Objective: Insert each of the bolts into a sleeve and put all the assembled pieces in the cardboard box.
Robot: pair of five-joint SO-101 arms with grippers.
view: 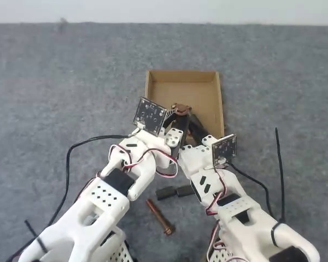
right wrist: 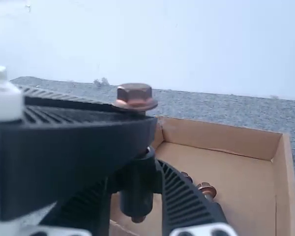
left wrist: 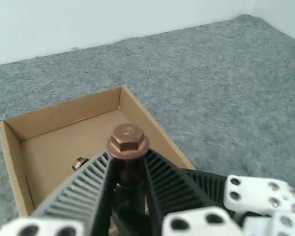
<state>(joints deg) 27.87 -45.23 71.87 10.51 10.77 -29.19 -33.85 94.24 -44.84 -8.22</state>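
No legible text, numbers or labels in any view. The bolt [left wrist: 128, 140] has a faint mark on its head, too blurred to read. The cardboard box [view: 151, 86] walls are plain brown, and any marking on the wrist camera board [view: 151, 114] is too small to read.

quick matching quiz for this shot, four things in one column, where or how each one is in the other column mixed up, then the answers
Things
1. held bolt
2. loose bolt
3. two empty sleeves
4. copper-headed pieces

Places
A. lying inside the cardboard box
B. black, side by side on the carpet
C. head up between fingers over the box
D. copper, lying alone on the carpet

Pairs: 1-C, 2-D, 3-B, 4-A
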